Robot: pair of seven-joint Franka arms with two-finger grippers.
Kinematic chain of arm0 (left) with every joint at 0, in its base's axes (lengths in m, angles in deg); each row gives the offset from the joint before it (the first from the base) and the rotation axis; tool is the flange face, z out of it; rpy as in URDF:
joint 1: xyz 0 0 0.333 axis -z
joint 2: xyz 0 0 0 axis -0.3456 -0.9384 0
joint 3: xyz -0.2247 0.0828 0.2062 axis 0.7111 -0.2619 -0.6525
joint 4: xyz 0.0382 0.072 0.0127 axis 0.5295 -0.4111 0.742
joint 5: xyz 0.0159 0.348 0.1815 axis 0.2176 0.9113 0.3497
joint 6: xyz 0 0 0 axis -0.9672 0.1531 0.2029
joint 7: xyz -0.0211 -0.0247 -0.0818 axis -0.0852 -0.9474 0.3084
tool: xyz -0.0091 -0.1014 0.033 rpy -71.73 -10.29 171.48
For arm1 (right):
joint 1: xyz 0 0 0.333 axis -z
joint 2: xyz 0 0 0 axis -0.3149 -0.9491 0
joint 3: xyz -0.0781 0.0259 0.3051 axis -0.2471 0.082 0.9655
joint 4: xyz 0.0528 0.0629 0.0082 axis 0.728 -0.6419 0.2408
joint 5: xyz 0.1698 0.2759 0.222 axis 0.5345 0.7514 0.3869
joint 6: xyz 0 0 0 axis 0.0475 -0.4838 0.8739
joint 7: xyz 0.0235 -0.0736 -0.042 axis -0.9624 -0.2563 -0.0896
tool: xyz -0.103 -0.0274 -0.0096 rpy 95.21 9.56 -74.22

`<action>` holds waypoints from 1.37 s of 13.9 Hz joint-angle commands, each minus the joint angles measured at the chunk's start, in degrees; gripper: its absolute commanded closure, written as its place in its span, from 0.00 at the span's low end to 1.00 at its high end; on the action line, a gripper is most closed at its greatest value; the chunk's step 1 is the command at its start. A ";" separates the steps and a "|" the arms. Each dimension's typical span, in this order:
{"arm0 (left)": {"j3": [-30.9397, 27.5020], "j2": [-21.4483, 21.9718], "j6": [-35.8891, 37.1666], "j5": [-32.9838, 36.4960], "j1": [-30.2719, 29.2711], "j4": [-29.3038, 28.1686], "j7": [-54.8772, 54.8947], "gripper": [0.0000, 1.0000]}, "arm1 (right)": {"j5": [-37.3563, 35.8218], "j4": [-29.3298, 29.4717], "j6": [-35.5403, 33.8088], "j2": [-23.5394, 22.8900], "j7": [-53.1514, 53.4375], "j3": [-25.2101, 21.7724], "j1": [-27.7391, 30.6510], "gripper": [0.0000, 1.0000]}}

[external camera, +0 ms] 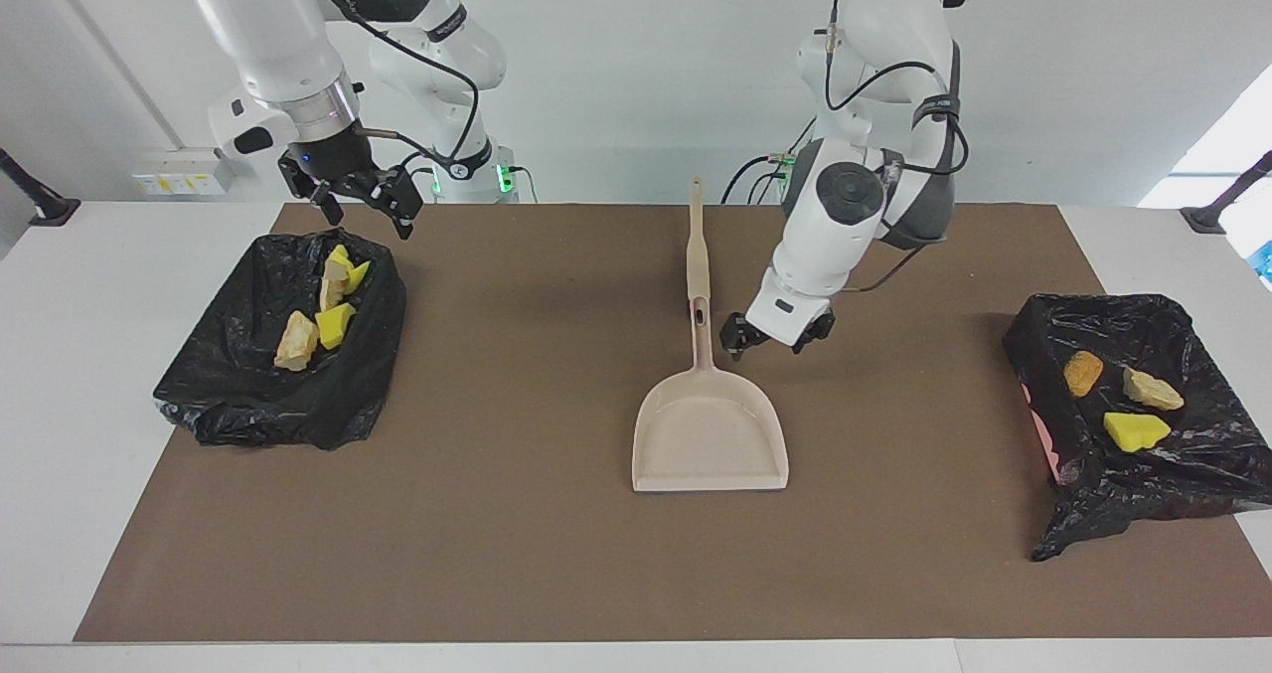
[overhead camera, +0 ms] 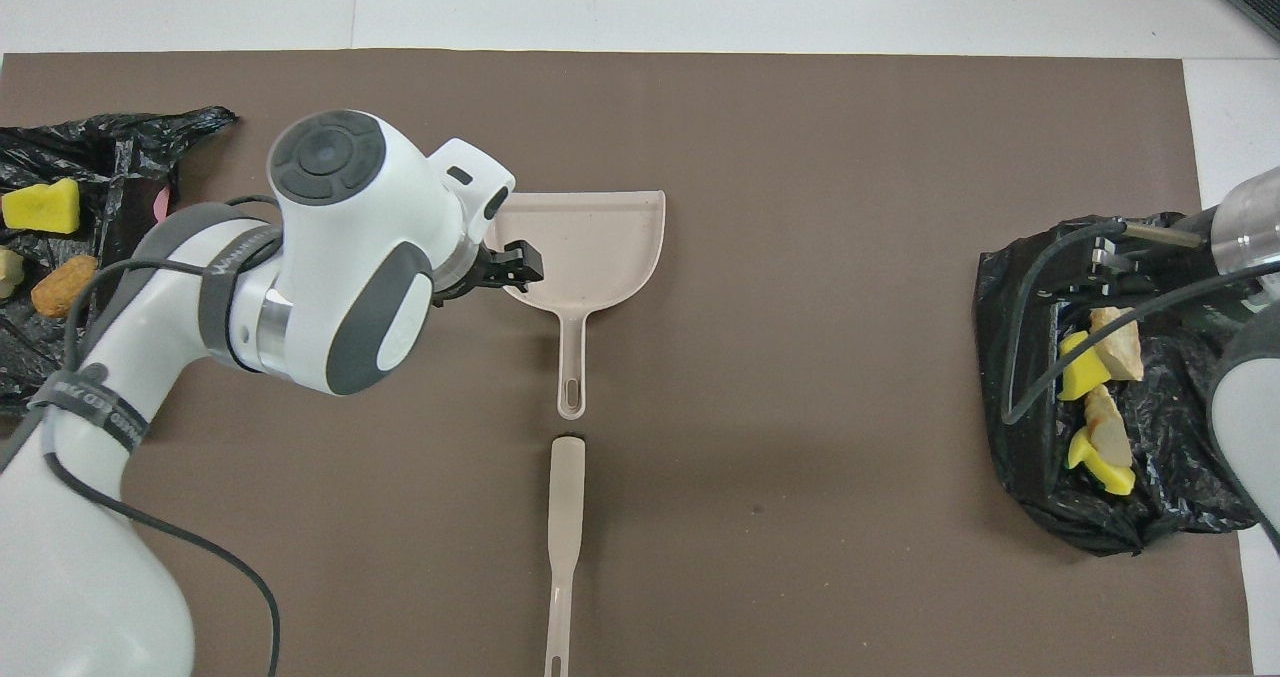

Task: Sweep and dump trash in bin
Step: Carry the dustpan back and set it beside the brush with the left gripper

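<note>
The trash (external camera: 321,317) lies in two black-lined bins on a brown mat (external camera: 517,554) over the white counter (external camera: 60,405) — four scraps in the bin (external camera: 288,395) under the right gripper (external camera: 360,203), whose fingers are spread and empty, three in the bin (external camera: 1143,454) at the left arm's end. The beige dustpan (external camera: 711,434) lies flat mid-mat, just beside the left gripper (external camera: 777,336), fingers released and clear of its handle. The facing view adds a pale wall, while overhead the brush handle (overhead camera: 565,517) runs off the bottom edge, end-on to the dustpan's.
</note>
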 commanded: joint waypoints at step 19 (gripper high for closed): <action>-0.17 20.08 20.45 4.13 -20.63 -0.97 34.44 0.00 | 1.25 -1.24 1.04 1.08 -1.75 0.36 0.83 0.00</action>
